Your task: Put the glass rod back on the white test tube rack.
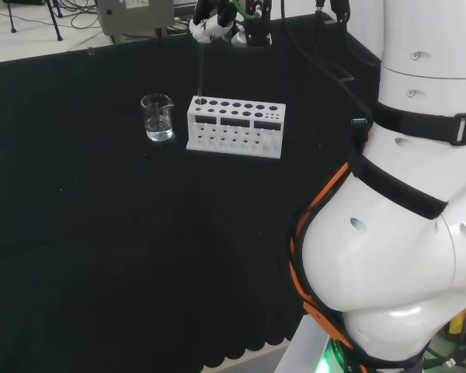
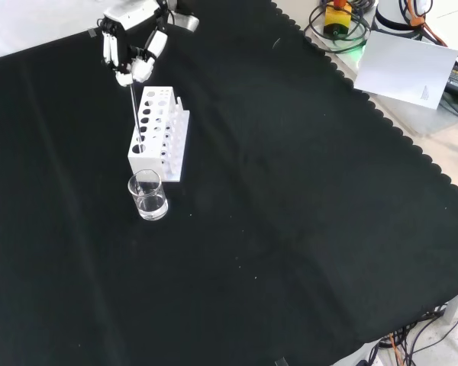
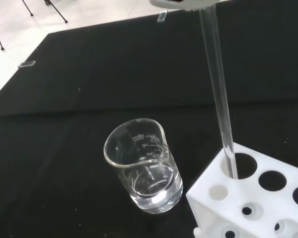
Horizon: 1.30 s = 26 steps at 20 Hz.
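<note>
Front view puts my hand (image 2: 131, 53) in the upper left of the frame, above the far end of the white rack (image 2: 159, 133), with my fingers (image 2: 141, 67) curled and pinched on the top of the glass rod (image 2: 134, 114). The rod hangs nearly upright from them, and its lower end sits in a corner hole at the rack's near end, the end closest to the beaker (image 2: 148, 195). The beaker stands just below the rack in that frame, close to it but apart, with a little clear liquid in the bottom.

Head view shows the same things in the upper middle of the frame: my hand (image 1: 217, 27) at the top edge, the rod (image 1: 200, 74) a thin line dropping to the rack's (image 1: 234, 127) left corner hole, and the beaker (image 1: 157, 117) just left of the rack on the black counter (image 1: 101, 256).

Wrist view has the rod (image 3: 219, 104) entering that corner hole of the rack (image 3: 253, 203), with the beaker (image 3: 144, 166) beside it.
</note>
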Motion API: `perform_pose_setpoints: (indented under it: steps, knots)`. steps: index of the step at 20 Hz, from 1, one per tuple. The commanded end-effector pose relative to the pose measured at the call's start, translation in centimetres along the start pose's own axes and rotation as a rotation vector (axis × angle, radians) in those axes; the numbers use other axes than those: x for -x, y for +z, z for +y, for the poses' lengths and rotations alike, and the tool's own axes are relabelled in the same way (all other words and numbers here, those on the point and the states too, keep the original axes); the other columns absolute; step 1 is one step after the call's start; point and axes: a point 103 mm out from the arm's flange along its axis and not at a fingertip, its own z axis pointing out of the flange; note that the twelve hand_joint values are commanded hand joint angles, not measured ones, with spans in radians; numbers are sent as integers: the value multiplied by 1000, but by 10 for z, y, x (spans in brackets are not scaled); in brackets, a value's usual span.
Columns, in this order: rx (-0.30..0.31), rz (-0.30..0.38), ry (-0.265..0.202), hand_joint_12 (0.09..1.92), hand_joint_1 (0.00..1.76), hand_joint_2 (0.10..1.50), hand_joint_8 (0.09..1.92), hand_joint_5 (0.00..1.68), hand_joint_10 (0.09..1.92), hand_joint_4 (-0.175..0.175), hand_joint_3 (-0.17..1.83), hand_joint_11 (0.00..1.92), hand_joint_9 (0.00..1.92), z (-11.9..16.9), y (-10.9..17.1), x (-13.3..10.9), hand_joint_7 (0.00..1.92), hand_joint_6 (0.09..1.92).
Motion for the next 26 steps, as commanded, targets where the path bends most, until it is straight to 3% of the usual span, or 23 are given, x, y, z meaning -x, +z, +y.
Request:
perform_pose_setpoints:
  steps: [1,14,26]
  knots:
    - [-30,-10,22,735,1307,1112,1058,1335,805,-175,-175,1751,1754,7,13,3,1158,92]
    - [-64,-18,34,738,1307,1112,1058,1337,805,-175,-175,1750,1755,13,26,5,1159,88]
    - [-54,-10,34,740,1307,1111,1057,1339,806,-175,-175,1751,1756,12,25,6,1159,87]
